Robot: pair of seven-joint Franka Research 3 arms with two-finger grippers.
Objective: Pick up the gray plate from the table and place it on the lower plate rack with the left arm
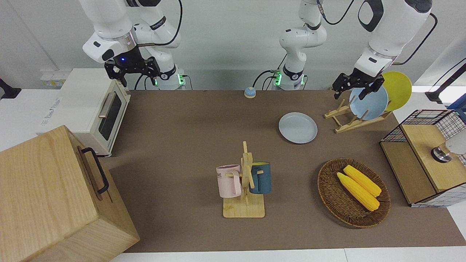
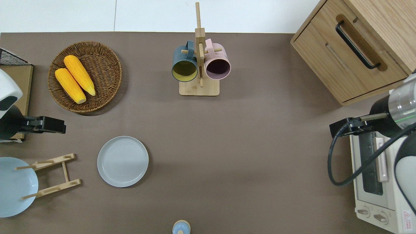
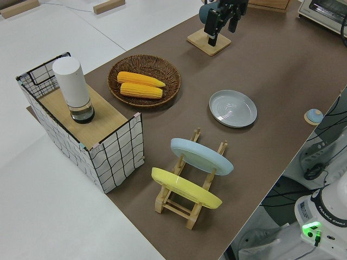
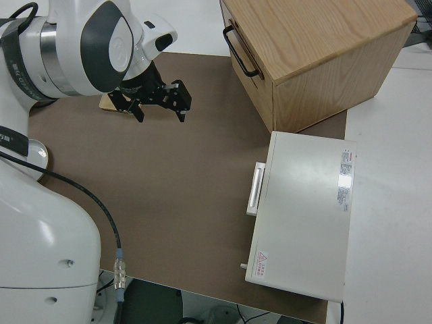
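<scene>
From the front, your gray plate (image 1: 297,127) lies flat on the table (image 1: 182,138), round and plain with a low rim, just beside the lower plate rack (image 1: 355,118), toward the right arm's end. The left gripper (image 1: 357,86) hangs in the air with fingers spread, holding nothing. The right arm is parked, and its fingers stand wide open. From overhead, the plate (image 2: 123,161) sits nearer the robots than the basket (image 2: 85,76). From the left side, the rack (image 3: 187,187) holds a light blue plate (image 3: 201,156) and a yellow plate (image 3: 185,188), both tilted.
</scene>
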